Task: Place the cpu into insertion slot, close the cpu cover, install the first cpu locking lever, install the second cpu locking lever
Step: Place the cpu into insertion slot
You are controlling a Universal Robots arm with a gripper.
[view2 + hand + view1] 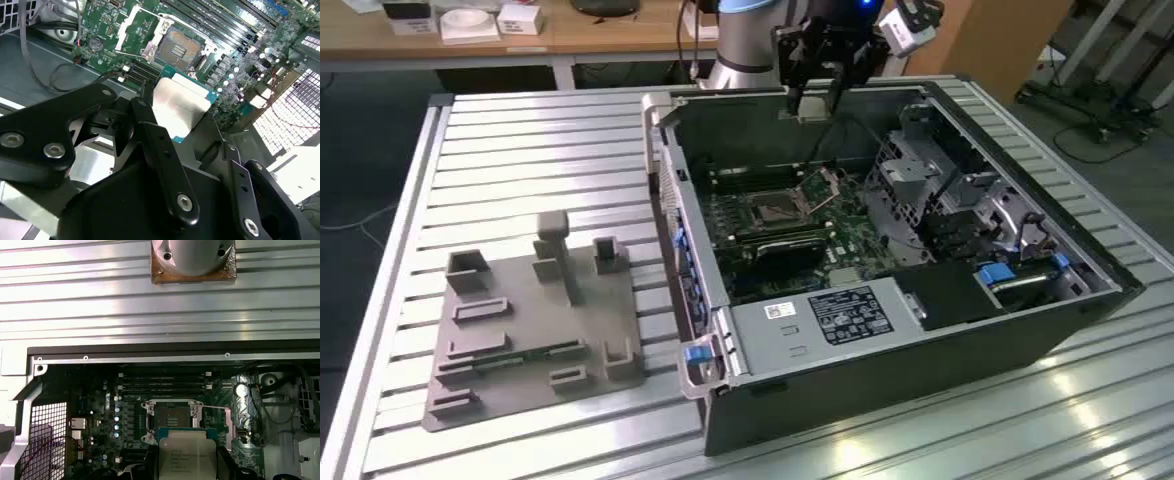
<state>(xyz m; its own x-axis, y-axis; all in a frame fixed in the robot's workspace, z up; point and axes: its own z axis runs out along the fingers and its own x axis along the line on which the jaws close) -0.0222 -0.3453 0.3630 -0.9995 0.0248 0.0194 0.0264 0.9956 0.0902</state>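
CPU (180, 107) sits clamped between the two black fingers (150, 132), which press on its opposite edges, with its silvery-grey top facing the camera in both wrist views (187, 457). In the exterior view it shows as a small pale square (811, 108) at the upper middle of the frame, under the arm (747, 40) and just below the far rim of the open computer case (881, 380). It is held in the air, well apart from the motherboard (854, 235) below.

The insertion slot (771, 208) lies bare near the middle of the board, its grid of contacts uncovered in the second wrist view (182, 47) and in the first wrist view (172, 417). The CPU cover (823, 190) stands tilted up from the slot's edge on the exterior view's right; in the second wrist view (136, 27) it is swung open beside the slot, with green board showing through its open centre.

A silver-grey power box with a white label (834, 315) fills the case's near corner. The case rests on a ribbed metal worktop (520, 150), and a grey fixture plate (534, 320) lies at the lower left of the frame.
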